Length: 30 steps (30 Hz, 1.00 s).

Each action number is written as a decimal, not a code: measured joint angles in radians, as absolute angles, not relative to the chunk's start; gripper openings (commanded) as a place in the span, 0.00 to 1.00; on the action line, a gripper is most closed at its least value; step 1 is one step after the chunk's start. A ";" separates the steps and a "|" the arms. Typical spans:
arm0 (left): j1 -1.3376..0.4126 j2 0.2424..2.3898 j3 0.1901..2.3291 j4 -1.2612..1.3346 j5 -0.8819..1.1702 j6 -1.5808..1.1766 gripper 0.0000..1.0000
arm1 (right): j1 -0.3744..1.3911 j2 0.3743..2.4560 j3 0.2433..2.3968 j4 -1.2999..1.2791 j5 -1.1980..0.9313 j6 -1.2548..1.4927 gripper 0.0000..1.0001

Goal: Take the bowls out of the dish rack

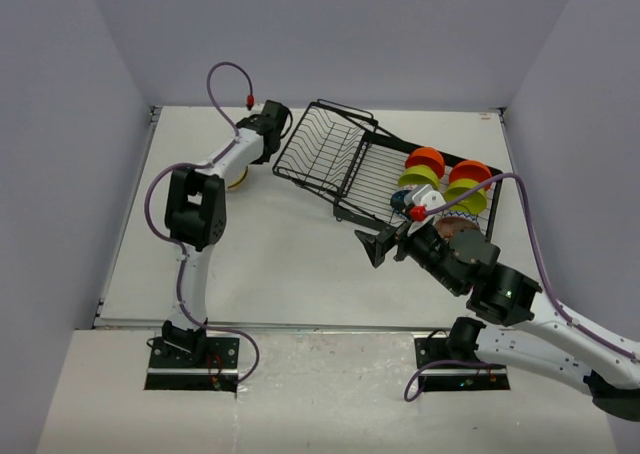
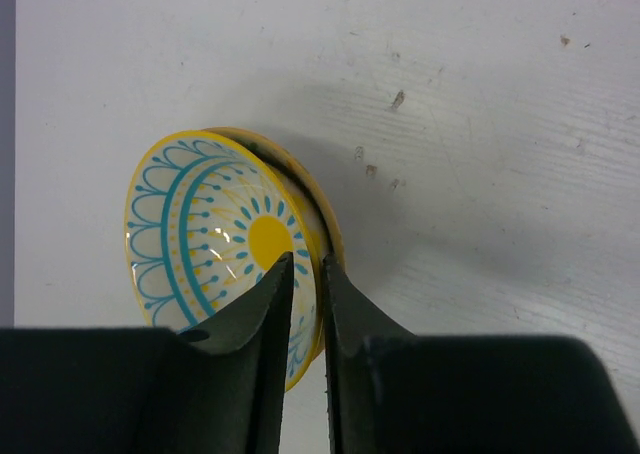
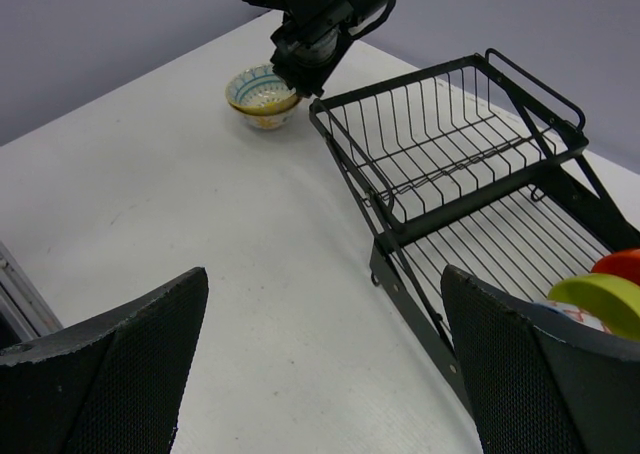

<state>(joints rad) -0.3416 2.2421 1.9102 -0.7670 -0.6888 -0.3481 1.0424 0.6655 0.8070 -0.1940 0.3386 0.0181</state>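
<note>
Floral bowl (image 2: 215,234) set down in another bowl on the surface (image 2: 480,124)
My left claw (image 2: 305,274) straddles its rim, gripping or releasing I cannot tell; my right claw (image 3: 322,284) gapes empty by the dish rack (image 3: 450,154), whose remaining bowls (image 1: 440,179) need reaching next

White worktop (image 1: 300,254), matte, faint streaks in the surface. A few dark specks (image 2: 398,99) show in the left wrist view. Plain grey-lavender walls (image 1: 330,34) on three sides. Thin edge strip (image 1: 300,325) along the near side, paler ledge (image 1: 330,394) below it.
</note>
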 measured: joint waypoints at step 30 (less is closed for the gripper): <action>-0.342 0.899 1.094 -0.600 -0.374 -0.514 1.00 | 0.995 0.736 0.814 -0.211 0.443 0.019 0.99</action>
<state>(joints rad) -0.3420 0.8989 1.0939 -0.5999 -0.3744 -0.5144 0.9947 0.7364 0.8143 -0.2111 0.4435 0.0185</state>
